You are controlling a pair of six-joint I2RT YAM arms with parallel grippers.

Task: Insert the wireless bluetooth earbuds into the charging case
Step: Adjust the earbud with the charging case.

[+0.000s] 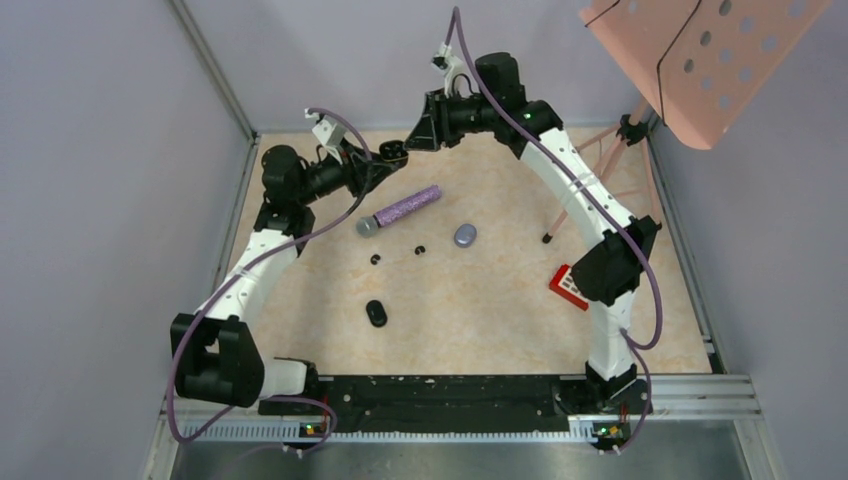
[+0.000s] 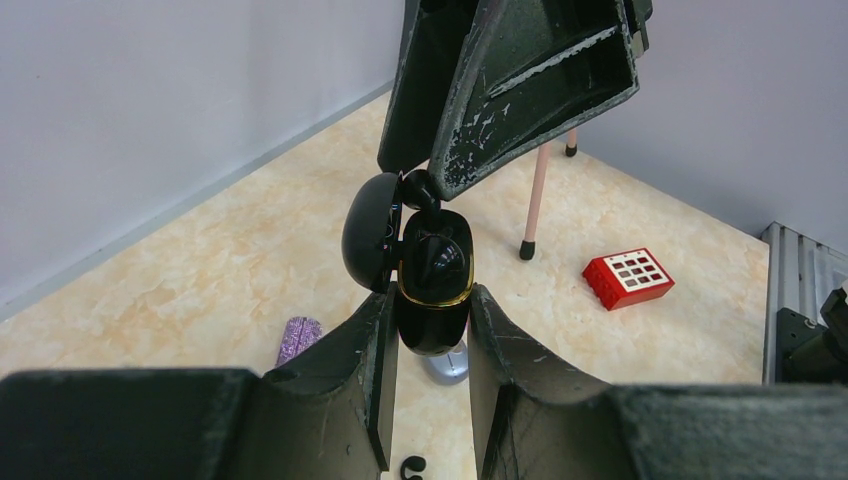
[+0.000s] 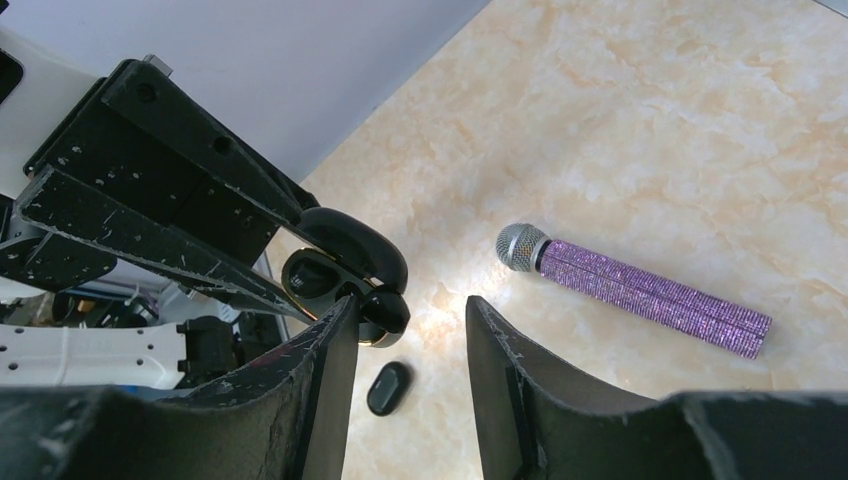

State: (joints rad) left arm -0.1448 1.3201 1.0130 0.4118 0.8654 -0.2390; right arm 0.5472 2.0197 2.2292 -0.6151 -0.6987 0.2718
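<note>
Black and glossy with a gold rim, the charging case (image 2: 435,265) stands upright, clamped between the fingers of my left hand (image 2: 432,295), held up above the bench (image 1: 500,300) near its far left corner; its lid (image 2: 368,230) hangs open to one side. My right hand (image 3: 412,305) meets it from the far side, jaws parted wider than the black earbud (image 2: 420,188) at their tips; that earbud rests against one finger, right at the case's open mouth; whether it is seated I cannot tell. Two more earbuds (image 1: 376,259), black, lie apart on the bench near the middle; a purple glitter microphone (image 3: 650,295) lies beyond them, a lilac-grey case (image 1: 465,235) just right of them, a closed black case (image 1: 376,313) nearer my bases, a red block (image 2: 627,278) off to the right.
</note>
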